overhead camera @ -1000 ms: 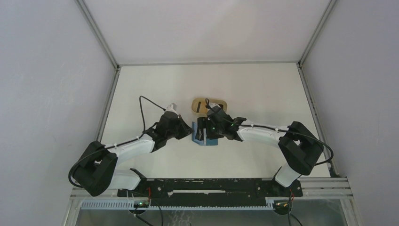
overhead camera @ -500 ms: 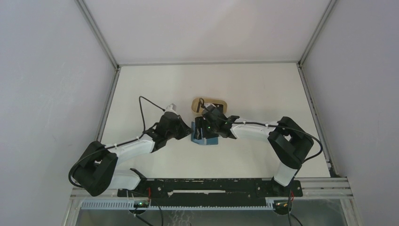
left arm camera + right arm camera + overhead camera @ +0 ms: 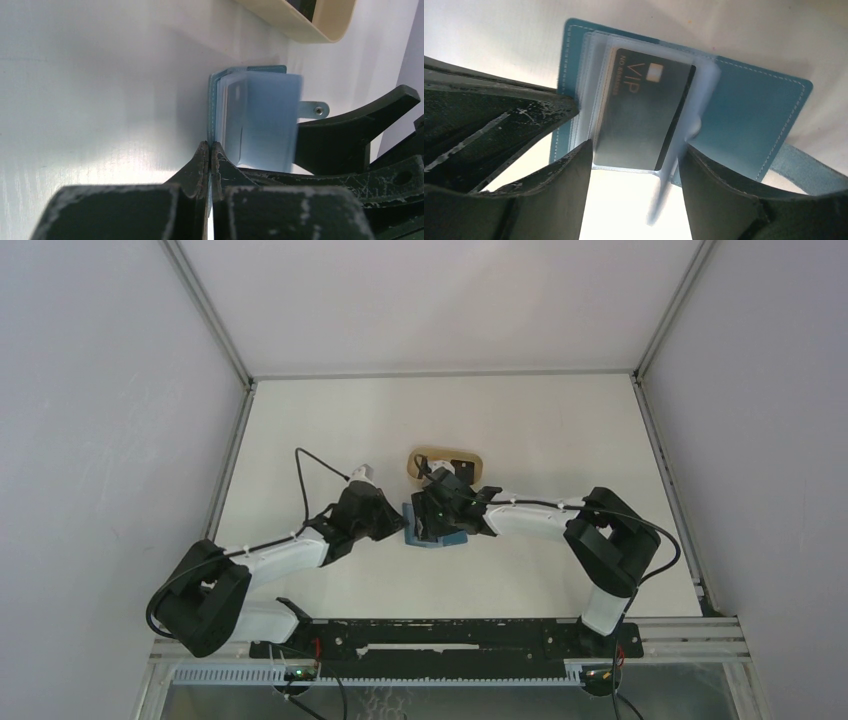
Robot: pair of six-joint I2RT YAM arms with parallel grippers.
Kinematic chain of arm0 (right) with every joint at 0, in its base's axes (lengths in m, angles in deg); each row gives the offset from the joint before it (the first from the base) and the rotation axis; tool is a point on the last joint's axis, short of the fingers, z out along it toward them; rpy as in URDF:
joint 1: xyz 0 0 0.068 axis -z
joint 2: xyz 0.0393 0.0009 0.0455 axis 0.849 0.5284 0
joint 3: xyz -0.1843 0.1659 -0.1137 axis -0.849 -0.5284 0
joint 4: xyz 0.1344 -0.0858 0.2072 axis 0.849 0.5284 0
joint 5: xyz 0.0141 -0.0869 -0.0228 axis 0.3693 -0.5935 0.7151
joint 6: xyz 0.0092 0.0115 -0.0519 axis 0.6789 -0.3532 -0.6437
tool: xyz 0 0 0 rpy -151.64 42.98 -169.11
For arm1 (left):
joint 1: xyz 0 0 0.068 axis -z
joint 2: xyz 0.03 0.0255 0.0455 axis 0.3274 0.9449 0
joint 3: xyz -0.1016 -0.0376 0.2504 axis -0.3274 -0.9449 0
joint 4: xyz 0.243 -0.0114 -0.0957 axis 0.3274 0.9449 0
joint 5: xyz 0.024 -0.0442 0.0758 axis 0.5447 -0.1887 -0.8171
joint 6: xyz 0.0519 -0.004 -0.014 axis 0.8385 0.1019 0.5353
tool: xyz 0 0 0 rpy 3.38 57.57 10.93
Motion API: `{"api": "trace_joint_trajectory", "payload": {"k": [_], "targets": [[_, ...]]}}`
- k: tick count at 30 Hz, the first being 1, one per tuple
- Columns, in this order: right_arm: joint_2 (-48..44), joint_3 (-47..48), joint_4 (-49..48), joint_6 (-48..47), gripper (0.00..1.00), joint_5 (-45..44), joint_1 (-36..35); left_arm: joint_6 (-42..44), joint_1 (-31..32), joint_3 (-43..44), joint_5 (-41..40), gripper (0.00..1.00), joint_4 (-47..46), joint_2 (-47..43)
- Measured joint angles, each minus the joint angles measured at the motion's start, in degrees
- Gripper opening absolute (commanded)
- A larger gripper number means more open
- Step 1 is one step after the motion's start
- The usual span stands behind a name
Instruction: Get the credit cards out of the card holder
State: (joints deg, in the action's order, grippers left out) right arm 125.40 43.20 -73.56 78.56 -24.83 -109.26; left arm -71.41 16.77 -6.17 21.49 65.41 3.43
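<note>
The card holder (image 3: 432, 542) is seen lying open on the worktop (image 3: 540, 420) at the centre of the top view, just below the beige tray (image 3: 446, 462). The edge of its teal cover is pinched between the fully closed jaws of the left gripper (image 3: 210, 149), so the holder is pinned in place.

In the middle of the right wrist view a dark card (image 3: 644, 117) marked VIP is shown tucked inside a clear sleeve (image 3: 706, 90). The jaws of the right gripper (image 3: 636, 152) are set partly open on either side of its lower end. No firm clamp on it can be made out, and a loose sleeve is blurred at lower centre.

The step in hand is judged to be the grasp of this card, and its removal is not yet done. For the next move the jaws would need to be closed on the card itself rather than on the sleeve. The card would then be drawn along the slot toward the lower edge of that frame while the cover is kept pinned. Otherwise the thin plastic may slip, or the whole holder may be dragged along
</note>
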Motion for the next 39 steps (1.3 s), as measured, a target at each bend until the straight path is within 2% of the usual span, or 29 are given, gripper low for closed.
{"api": "trace_joint_trajectory", "payload": {"k": [3, 7, 14, 22, 27, 33, 39], "targets": [[0.0, 0.0, 1.0, -0.5, 0.80, -1.1, 0.0, -0.4, 0.0, -0.5, 0.0, 0.00, 0.0, -0.1], [0.0, 0.0, 2.0, -0.9, 0.99, -2.8, 0.0, -0.5, 0.0, -0.5, -0.1, 0.00, 0.0, -0.1], [-1.6, -1.0, 3.7, -2.3, 1.00, -6.2, 0.0, -0.5, 0.0, -1.4, -0.9, 0.00, -0.3, -0.2], [-14.3, -4.0, 0.4, -4.2, 1.00, -6.3, 1.0, -0.5, 0.0, -3.3, -1.1, 0.00, -2.8, 0.4], [-18.6, -7.0, -6.4, -3.6, 1.00, 3.6, 5.3, -0.5, 0.0, -4.1, -1.3, 0.00, -4.3, 1.9], [-11.5, -13.6, -16.8, 2.4, 0.96, 20.5, 12.5, -0.5, 0.0, -4.5, -1.5, 0.00, -6.8, 5.3], [-5.3, -17.0, -21.3, 7.1, 0.92, 29.0, 14.6, -0.6, 0.1, -4.5, -1.4, 0.00, -10.7, 7.6]]}}
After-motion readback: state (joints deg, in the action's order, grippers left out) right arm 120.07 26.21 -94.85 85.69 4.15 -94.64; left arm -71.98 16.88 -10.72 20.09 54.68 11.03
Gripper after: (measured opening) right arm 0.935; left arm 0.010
